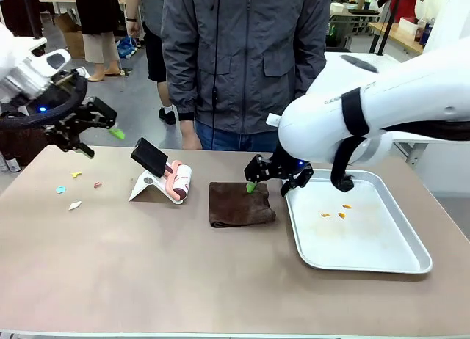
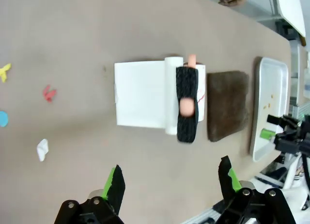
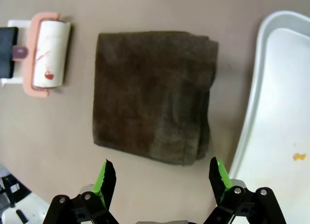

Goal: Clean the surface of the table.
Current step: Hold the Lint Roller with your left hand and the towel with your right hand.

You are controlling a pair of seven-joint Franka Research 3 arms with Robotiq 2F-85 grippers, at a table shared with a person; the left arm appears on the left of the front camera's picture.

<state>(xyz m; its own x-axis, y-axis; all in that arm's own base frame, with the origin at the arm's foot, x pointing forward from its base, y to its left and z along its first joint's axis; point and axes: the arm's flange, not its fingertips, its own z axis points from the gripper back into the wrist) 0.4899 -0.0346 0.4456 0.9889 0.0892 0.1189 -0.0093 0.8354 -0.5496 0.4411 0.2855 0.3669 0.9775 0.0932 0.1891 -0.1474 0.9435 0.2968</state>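
While spread wide and grasping nothing, hanging just over far rt corner of brown cloth (image 1: 241, 204): rt claw (image 1: 275, 183), released. Likewise released, up in air well left of cloth: lt claw (image 1: 103, 141). Under cloth, stretching across whole view: taupe worktop (image 1: 220, 280). Just left of cloth, lint roller (image 1: 178, 179) on white stand (image 1: 147, 186). Just right of cloth, metal tray (image 1: 360, 229) w/ few orange bits (image 1: 334, 213) inside. Far left of cloth, coloured scraps (image 1: 76, 205) on worktop. Beyond cloth, person (image 1: 242, 60) standing at far edge.
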